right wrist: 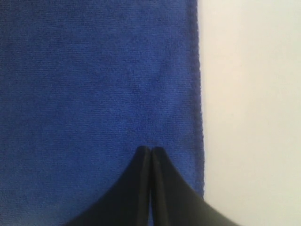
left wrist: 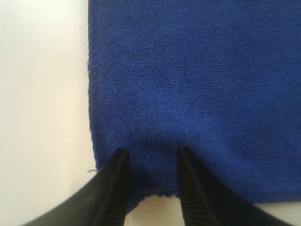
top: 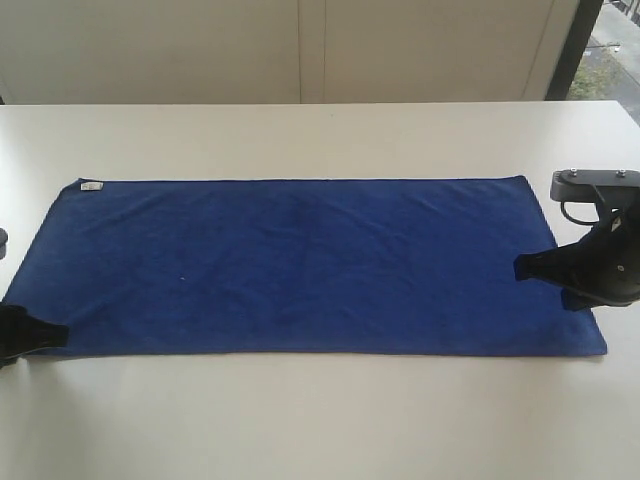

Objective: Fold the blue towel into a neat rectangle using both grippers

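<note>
The blue towel (top: pixel 300 265) lies spread flat and long across the white table, its small white tag (top: pixel 91 186) at the far left corner. My left gripper (top: pixel 45 332) sits at the towel's near left corner. In the left wrist view the left gripper (left wrist: pixel 151 151) is open, both fingers lying on the towel (left wrist: pixel 197 80) just inside its corner, cloth flat between them. My right gripper (top: pixel 525 267) reaches over the towel's right end. In the right wrist view the right gripper (right wrist: pixel 150 149) is shut, tips pressed together over the towel (right wrist: pixel 94 84) near its edge, with no cloth showing between them.
The white table (top: pixel 320 420) runs well beyond the towel on all sides. Pale wall panels (top: pixel 300 50) stand behind it, and a window strip (top: pixel 610 50) shows at the far right. The right arm's metal bracket (top: pixel 595 180) hangs above the towel's right end.
</note>
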`<state>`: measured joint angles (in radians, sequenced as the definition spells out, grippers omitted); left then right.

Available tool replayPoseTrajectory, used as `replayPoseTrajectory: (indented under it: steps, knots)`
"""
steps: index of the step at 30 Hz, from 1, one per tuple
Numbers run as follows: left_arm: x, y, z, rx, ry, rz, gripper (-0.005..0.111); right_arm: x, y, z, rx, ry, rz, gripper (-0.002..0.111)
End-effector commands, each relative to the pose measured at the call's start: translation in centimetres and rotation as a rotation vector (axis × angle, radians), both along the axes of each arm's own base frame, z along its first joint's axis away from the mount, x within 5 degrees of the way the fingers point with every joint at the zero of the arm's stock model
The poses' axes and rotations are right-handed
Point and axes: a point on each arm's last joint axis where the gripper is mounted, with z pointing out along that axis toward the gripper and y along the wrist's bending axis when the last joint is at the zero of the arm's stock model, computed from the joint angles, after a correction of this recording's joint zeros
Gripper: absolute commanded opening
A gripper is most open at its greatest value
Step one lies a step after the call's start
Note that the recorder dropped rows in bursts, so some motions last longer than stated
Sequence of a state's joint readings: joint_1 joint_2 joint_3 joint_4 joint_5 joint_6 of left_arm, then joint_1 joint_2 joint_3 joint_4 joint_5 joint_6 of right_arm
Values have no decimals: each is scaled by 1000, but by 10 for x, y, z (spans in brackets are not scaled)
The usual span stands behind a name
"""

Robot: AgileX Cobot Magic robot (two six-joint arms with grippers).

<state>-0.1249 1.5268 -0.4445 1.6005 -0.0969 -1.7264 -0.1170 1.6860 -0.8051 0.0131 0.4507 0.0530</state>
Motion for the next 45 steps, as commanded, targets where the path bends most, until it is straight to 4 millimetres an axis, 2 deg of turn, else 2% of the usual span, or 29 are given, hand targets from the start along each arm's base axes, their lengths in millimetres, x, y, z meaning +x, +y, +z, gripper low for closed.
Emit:
replayPoseTrajectory:
  steps: [1, 5, 10, 18, 20, 23, 26, 38, 42, 45]
  knots:
    - [0, 1, 0, 14, -3, -7, 40, -1, -1, 2, -2, -12, -4, 0]
    - [0, -1, 5, 3, -22, -39, 40, 0, -1, 2, -2, -14, -4, 0]
    - [-5, 1, 41, -3, -186, -30, 40, 0, -1, 2, -2, -14, -4, 0]
    - [-18, 2, 84, -31, -389, -31, 38, 0, -1, 2, -2, -14, -4, 0]
    - [-23, 2, 94, -46, -438, -27, 32, 0, -1, 2, -2, -14, -4, 0]
    - [-34, 3, 114, -74, -540, -16, 12, 0, -1, 2, -2, -14, -4, 0]
    - [-42, 2, 127, -101, -605, -32, 0, 0, -1, 2, -2, -14, -4, 0]
    - [-76, 1, 163, -290, -809, 15, 0, -1, -1, 2, -2, -10, -4, 0]
    - [-79, 2, 166, -288, -830, 12, 0, -1, -1, 2, -2, -10, -4, 0]
    - [-77, 8, 164, -201, -838, 45, 0, -1, -1, 2, 1, -10, -7, 0]
